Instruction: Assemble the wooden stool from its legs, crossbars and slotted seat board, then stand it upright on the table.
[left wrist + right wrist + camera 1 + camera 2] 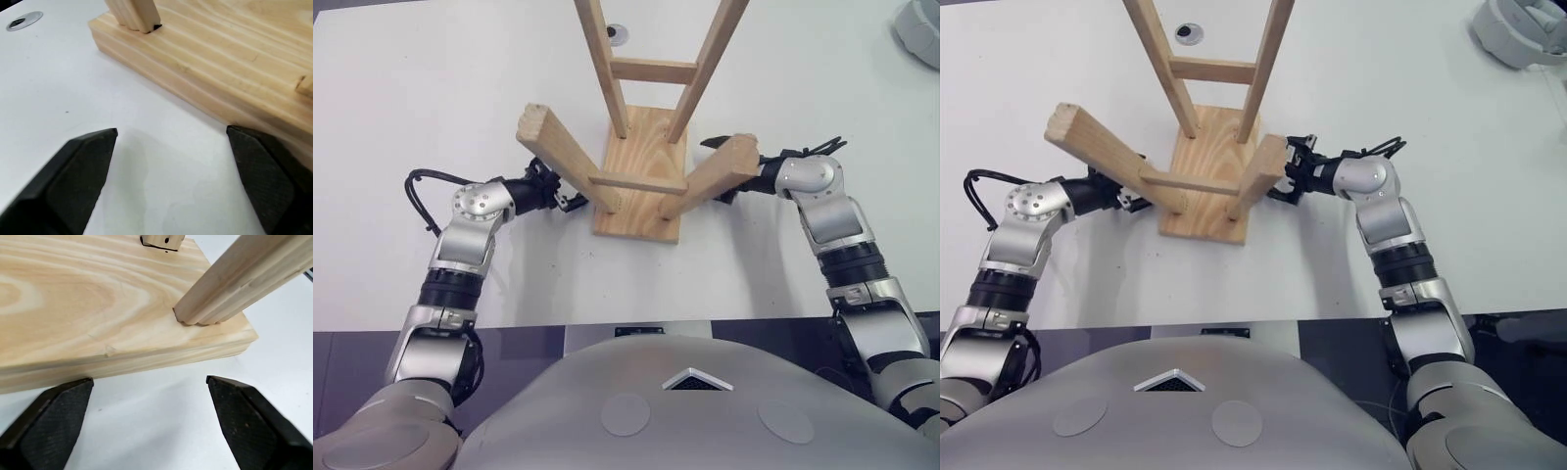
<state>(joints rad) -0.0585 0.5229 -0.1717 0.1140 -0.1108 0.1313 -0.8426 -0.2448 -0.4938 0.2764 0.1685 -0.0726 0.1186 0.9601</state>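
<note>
The wooden stool lies upside down on the white table. Its seat board [644, 220] rests flat, and the four legs point up, joined by a near crossbar [636, 183] and a far crossbar [653, 70]. My left gripper [570, 203] is low beside the board's left edge, under the near left leg [560, 147]. It is open [171, 131] with only table between its fingers. At the board's right edge, by the near right leg [717, 174], my right gripper [1291, 168] is also open [149, 379] and faces the board's side [73, 298].
A round metal grommet [619, 33] is set in the table behind the stool. A white rounded object [920, 29] sits at the back right corner. Bare table lies to either side, and its front edge runs close to the robot.
</note>
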